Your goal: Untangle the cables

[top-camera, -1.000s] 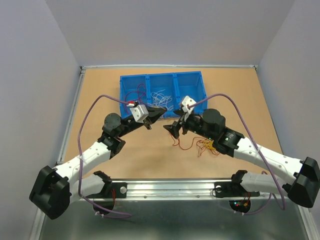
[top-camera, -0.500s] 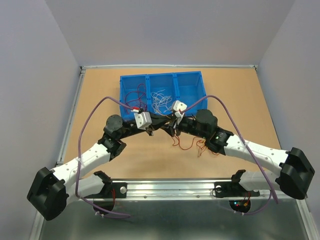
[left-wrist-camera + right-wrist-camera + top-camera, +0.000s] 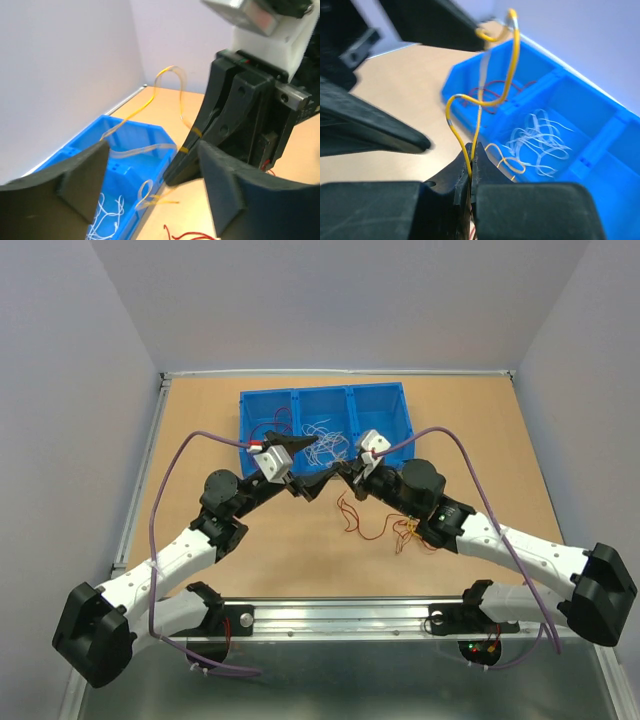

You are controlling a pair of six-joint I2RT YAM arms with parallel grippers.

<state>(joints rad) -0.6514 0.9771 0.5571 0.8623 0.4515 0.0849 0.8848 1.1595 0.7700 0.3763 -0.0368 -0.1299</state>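
Observation:
A curly yellow cable (image 3: 510, 75) rises in a loop from my right gripper (image 3: 471, 159), whose jaws are shut on it. The same yellow cable (image 3: 170, 80) shows in the left wrist view, coming out of the right gripper's black tips (image 3: 186, 150). My left gripper (image 3: 152, 160) stands open just beside it, with nothing between its fingers (image 3: 85, 175). From above, the left gripper (image 3: 318, 460) and right gripper (image 3: 345, 471) nearly meet at the blue bin's front wall. Red cables (image 3: 356, 521) and a yellow bunch (image 3: 414, 532) lie on the table under the right arm.
The blue bin (image 3: 385, 400) has three compartments: red wires (image 3: 270, 427) in the left one, white wires (image 3: 322, 432) in the middle one. Grey walls border the wooden table (image 3: 200, 430) on three sides, and a metal rail (image 3: 330, 615) runs along the near edge.
The left gripper has opened and let go of the yellow cable. The right gripper has shut on it. Both grippers stayed close together.

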